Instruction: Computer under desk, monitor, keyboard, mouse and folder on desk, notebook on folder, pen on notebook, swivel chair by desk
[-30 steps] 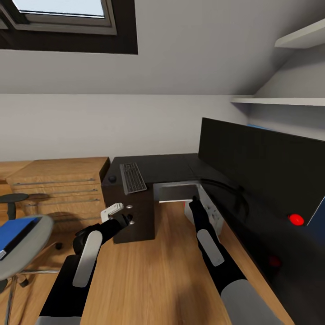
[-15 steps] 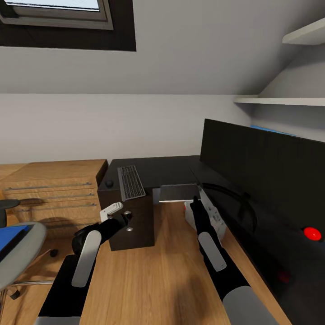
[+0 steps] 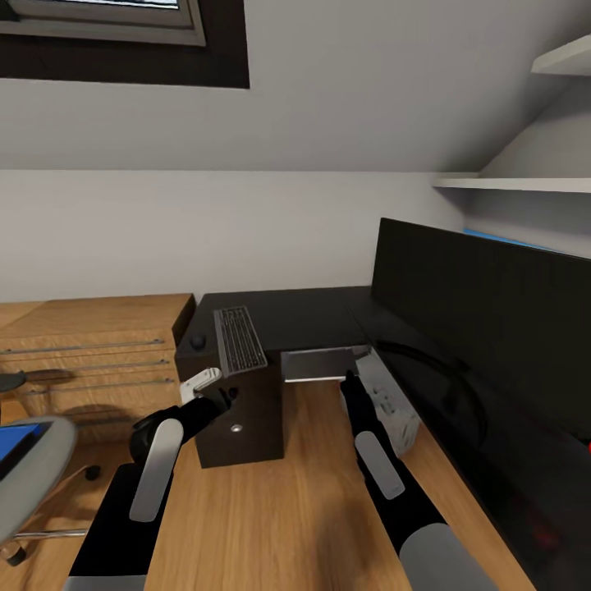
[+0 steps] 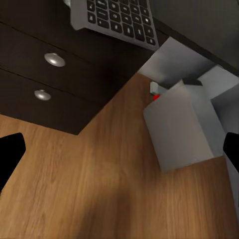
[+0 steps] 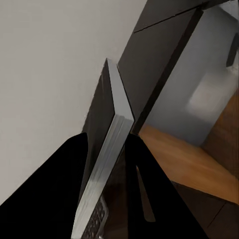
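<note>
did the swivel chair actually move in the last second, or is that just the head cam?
Cannot tell any real move. The swivel chair slid left in the head view, but the wooden drawer unit slid left with it, so the camera panned.

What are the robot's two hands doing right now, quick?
Left gripper: open, holding nothing.
Right gripper: shut on a thin grey slab; what the slab is cannot be told.
</note>
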`<state>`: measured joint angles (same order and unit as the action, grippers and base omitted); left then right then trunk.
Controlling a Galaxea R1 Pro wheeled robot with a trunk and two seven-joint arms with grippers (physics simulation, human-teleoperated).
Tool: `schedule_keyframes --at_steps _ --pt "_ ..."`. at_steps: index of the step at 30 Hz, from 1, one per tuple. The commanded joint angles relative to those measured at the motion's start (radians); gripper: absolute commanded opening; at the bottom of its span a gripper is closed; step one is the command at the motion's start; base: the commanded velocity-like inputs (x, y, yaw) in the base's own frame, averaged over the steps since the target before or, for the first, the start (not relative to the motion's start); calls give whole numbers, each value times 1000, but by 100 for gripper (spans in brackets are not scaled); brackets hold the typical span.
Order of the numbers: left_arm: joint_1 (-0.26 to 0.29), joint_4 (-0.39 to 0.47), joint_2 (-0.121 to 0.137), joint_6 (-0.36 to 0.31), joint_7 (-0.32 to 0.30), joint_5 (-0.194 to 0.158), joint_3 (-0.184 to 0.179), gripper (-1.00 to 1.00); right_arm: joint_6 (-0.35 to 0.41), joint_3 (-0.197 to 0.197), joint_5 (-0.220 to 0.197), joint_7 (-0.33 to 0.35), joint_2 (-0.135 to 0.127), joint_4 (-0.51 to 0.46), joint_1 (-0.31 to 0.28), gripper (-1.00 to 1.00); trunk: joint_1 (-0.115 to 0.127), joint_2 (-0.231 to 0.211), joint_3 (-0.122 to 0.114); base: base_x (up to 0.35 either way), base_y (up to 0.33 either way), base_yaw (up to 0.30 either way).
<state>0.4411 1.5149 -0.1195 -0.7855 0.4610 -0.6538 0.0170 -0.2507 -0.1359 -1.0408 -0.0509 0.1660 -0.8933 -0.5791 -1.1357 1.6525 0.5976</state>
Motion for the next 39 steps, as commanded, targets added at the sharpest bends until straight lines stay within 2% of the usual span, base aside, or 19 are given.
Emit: schedule_keyframes --at_steps 1,14,28,39 --pt "1 1 0 -3 8 -11 1 100 0 -4 -6 -5 -1 5 -1 -100 0 1 1 306 93 0" --pt "1 1 0 -3 8 -10 0 100 7 -3 -7 -3 -1 35 -1 -100 0 1 1 312 110 0" --pt "1 1 1 -3 9 -10 1 100 7 -2 -8 -4 0 36 -1 -100 0 1 1 283 211 0" --pt "1 1 1 -3 10 -10 1 100 7 0 -6 -4 0 37 -1 -100 0 1 1 107 84 0"
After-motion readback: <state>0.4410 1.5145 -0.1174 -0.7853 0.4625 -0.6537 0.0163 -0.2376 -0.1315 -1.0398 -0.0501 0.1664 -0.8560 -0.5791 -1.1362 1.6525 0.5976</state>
